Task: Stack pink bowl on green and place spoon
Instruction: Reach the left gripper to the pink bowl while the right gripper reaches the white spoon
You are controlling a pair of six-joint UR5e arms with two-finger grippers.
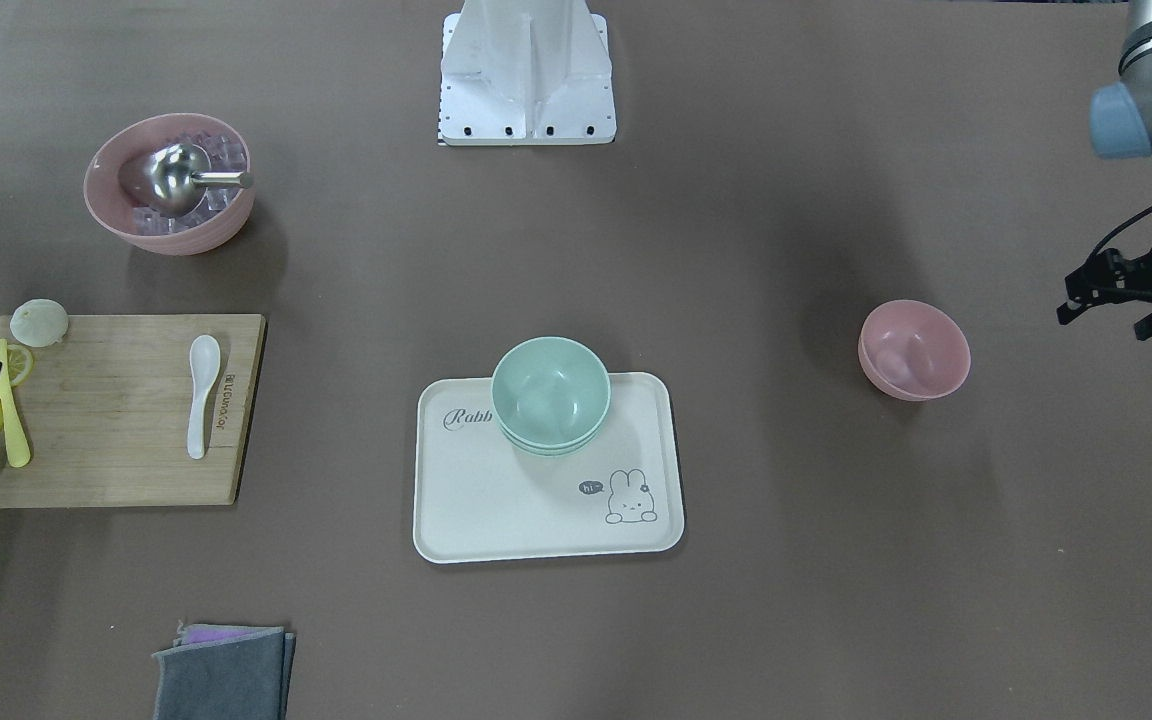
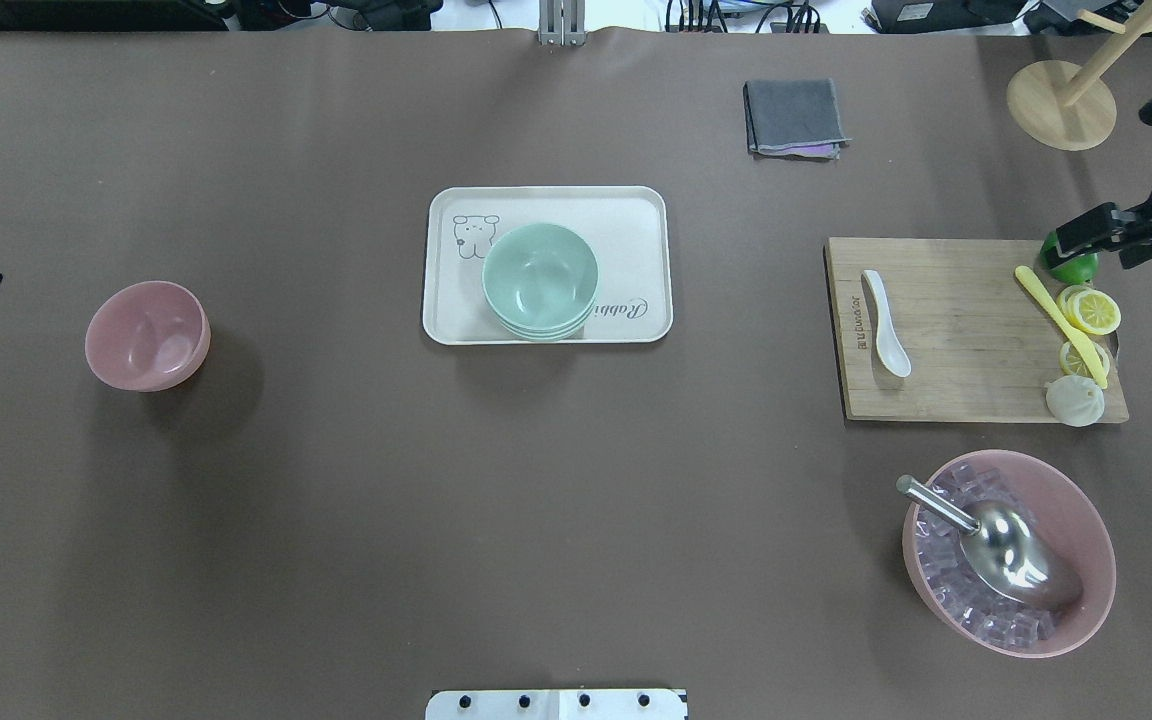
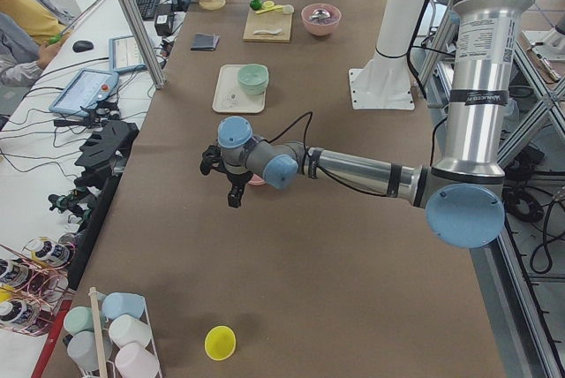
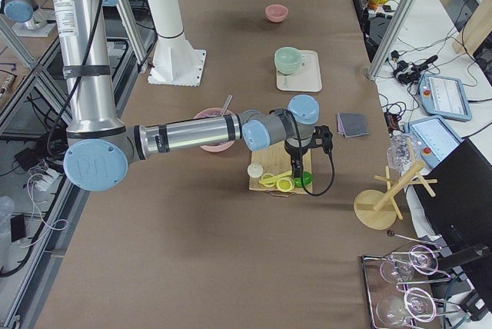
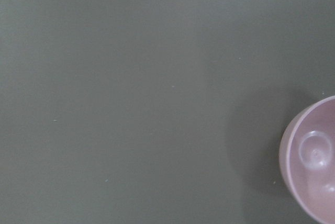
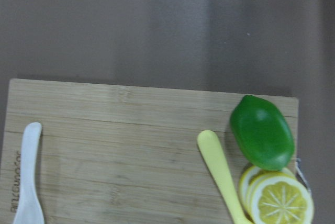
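Note:
The small pink bowl [image 2: 147, 335] stands empty on the table at my left; it also shows in the front view [image 1: 913, 350] and at the left wrist view's right edge [image 5: 314, 161]. The stacked green bowls [image 2: 540, 280] sit on the cream rabbit tray [image 2: 636, 215] in the middle. The white spoon [image 2: 884, 322] lies on the wooden cutting board [image 2: 966, 340] at my right and shows in the right wrist view [image 6: 27, 177]. My left gripper [image 1: 1104, 318] hovers open and empty, outboard of the pink bowl. My right gripper [image 2: 1094, 250] is open and empty above the board's far corner, by the lime.
On the board lie a lime [image 6: 261, 132], lemon slices [image 2: 1091, 310], a yellow knife [image 2: 1056, 320] and a white dumpling-like piece [image 2: 1074, 400]. A large pink bowl of ice with a metal scoop [image 2: 1008, 552] stands near the robot. Grey cloths [image 2: 794, 117] and a wooden stand [image 2: 1061, 105] are at the far side.

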